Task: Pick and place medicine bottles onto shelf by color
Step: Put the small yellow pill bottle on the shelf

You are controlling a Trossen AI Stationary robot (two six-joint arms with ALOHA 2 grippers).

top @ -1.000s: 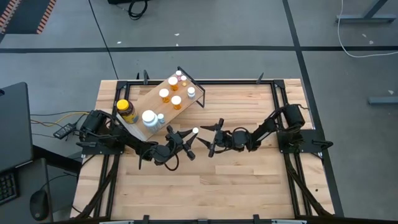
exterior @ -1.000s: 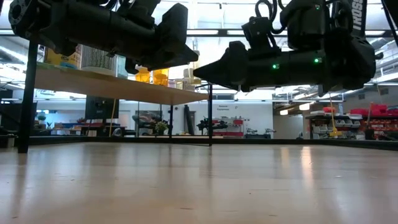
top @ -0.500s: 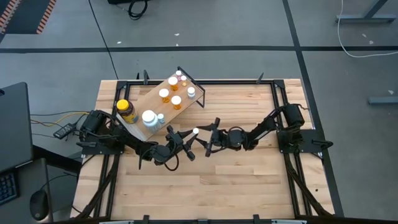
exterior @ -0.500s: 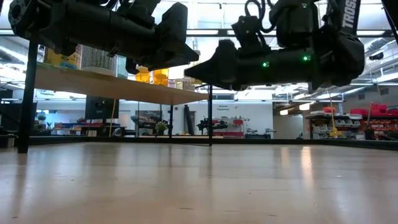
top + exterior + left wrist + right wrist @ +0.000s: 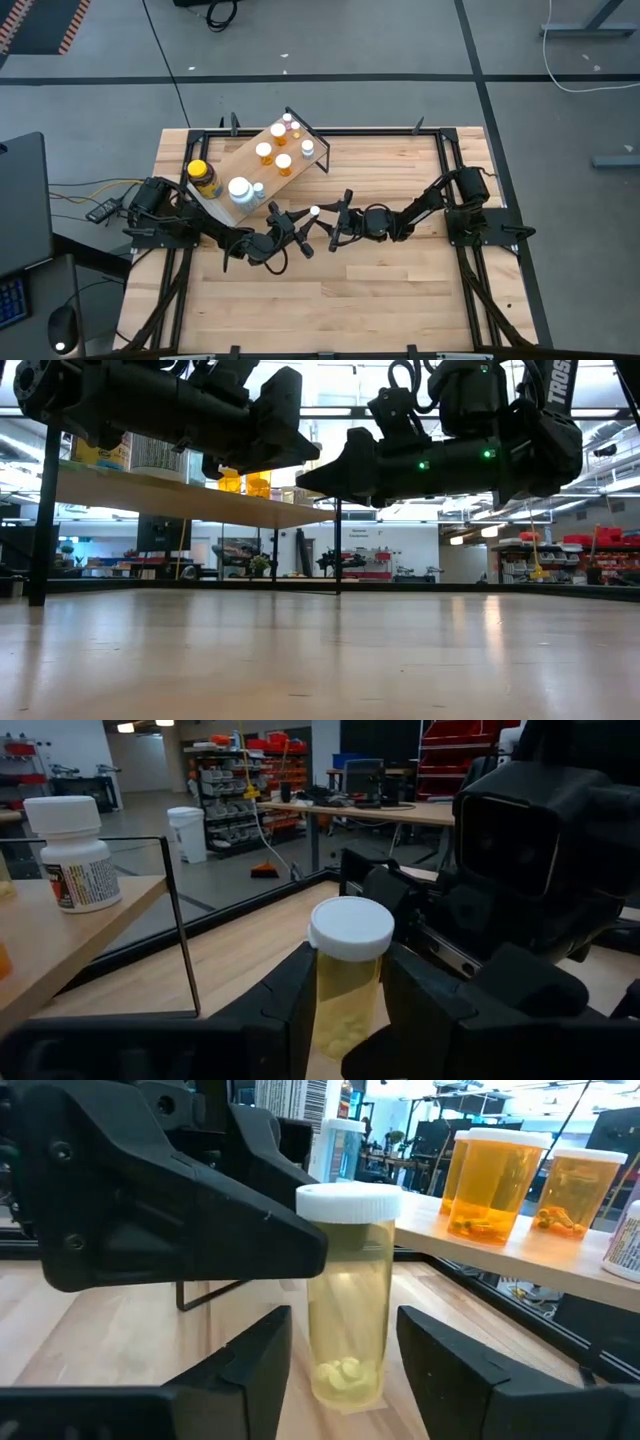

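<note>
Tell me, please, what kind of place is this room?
Probably a workshop or robotics lab. Storage racks with red bins stand in the background, workbenches hold equipment, and the bare grey floor carries cables around the robot's wooden table.

The view from above is bright and even, and the worktop (image 5: 380,290) shows only soft, small shadows under the arms. In the low view the arms look almost black, because bright ceiling lights (image 5: 470,540) and windows shine from behind them. The worktop there has a pale shine at about 4 o'clock and looks blurry close to the camera. In both wrist views the dark fingers (image 5: 250,1370) up close are soft and fuzzy.
</note>
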